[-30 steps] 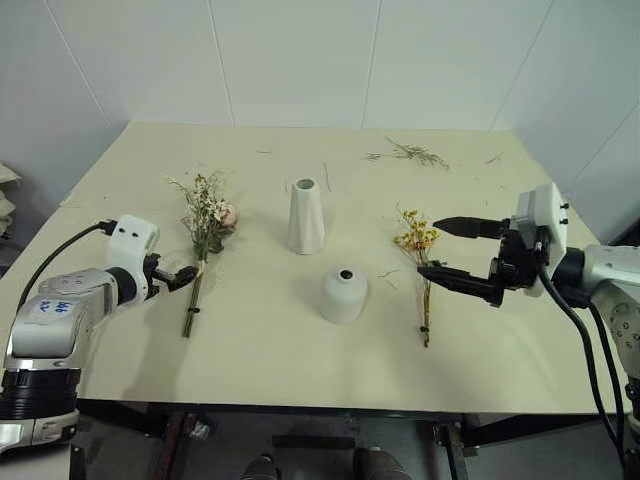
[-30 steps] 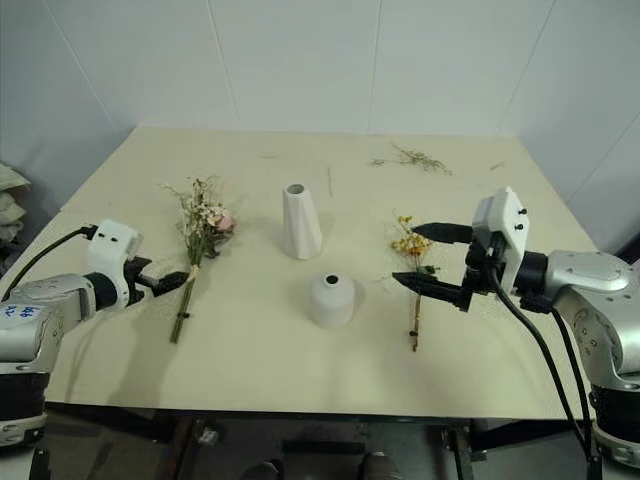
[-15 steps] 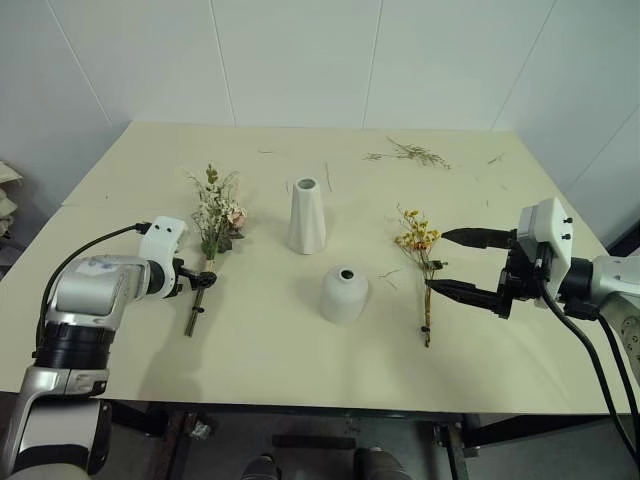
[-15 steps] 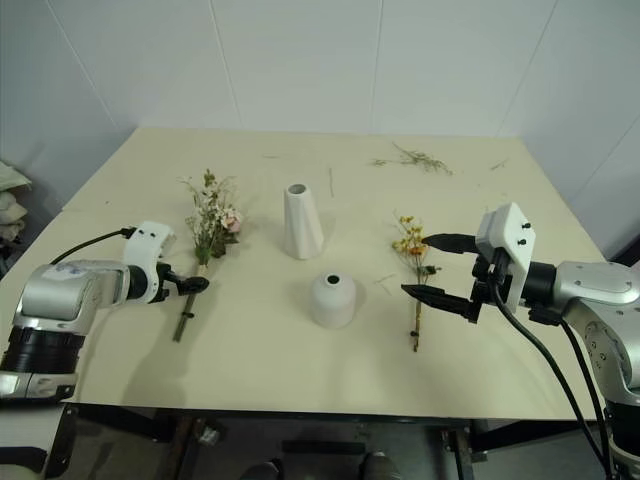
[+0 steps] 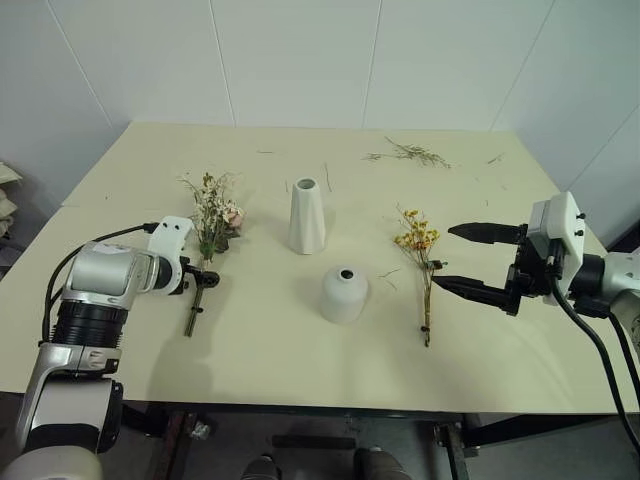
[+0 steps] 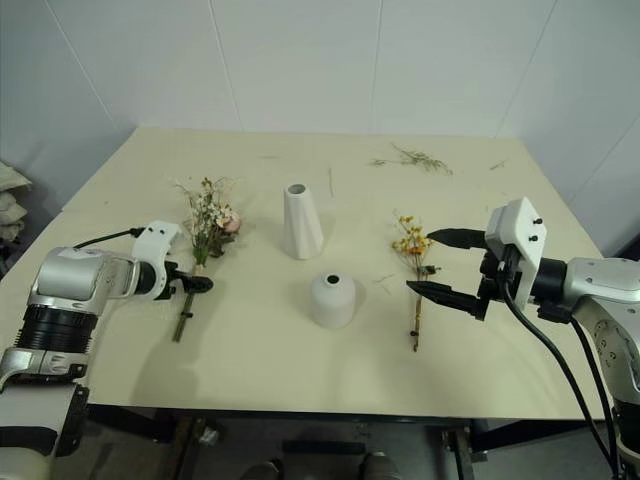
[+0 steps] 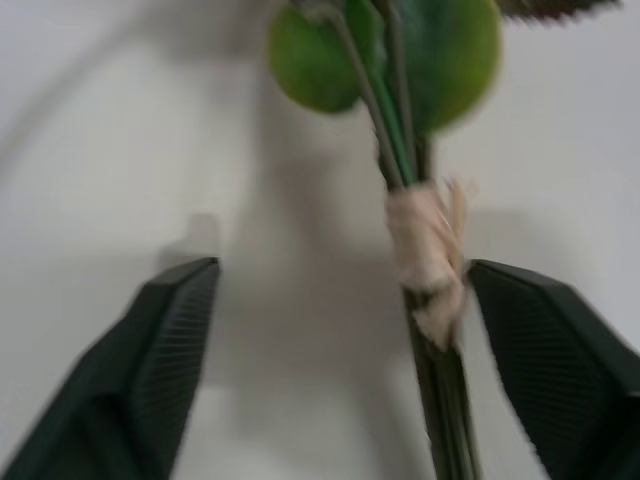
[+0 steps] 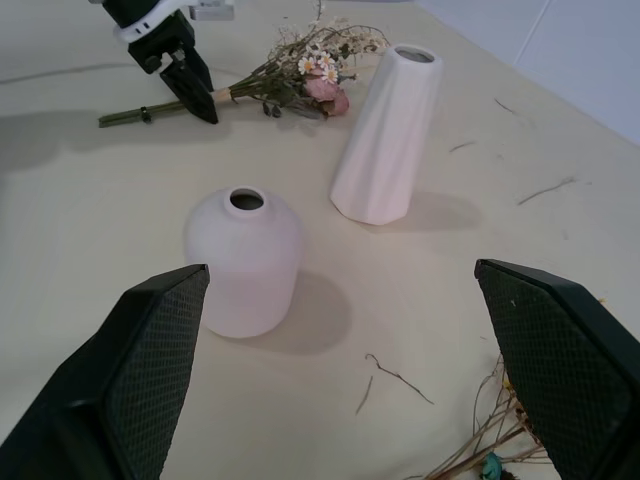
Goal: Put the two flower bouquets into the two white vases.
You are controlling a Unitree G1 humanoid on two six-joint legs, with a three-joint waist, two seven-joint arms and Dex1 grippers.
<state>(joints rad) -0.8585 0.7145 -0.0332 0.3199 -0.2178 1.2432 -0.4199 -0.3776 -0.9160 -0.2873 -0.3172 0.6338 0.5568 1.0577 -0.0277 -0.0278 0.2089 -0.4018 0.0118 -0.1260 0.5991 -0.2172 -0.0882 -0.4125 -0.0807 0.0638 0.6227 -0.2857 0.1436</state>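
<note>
Rose bouquet lies flat on the bench, left of the tall cone vase. Left gripper straddles its tied stem, fingers apart; contact unclear. Lower stem cut off in the wrist view. Yellow bouquet lies right of the dome vase. Right gripper hovers beside it, fingers wide apart, holding nothing.

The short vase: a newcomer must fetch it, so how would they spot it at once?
On the cream table, find the tall white cone vase near the middle. The short vase stands just in front of it, toward the robot; it is a squat rounded dome with a small dark hole on top.
</note>
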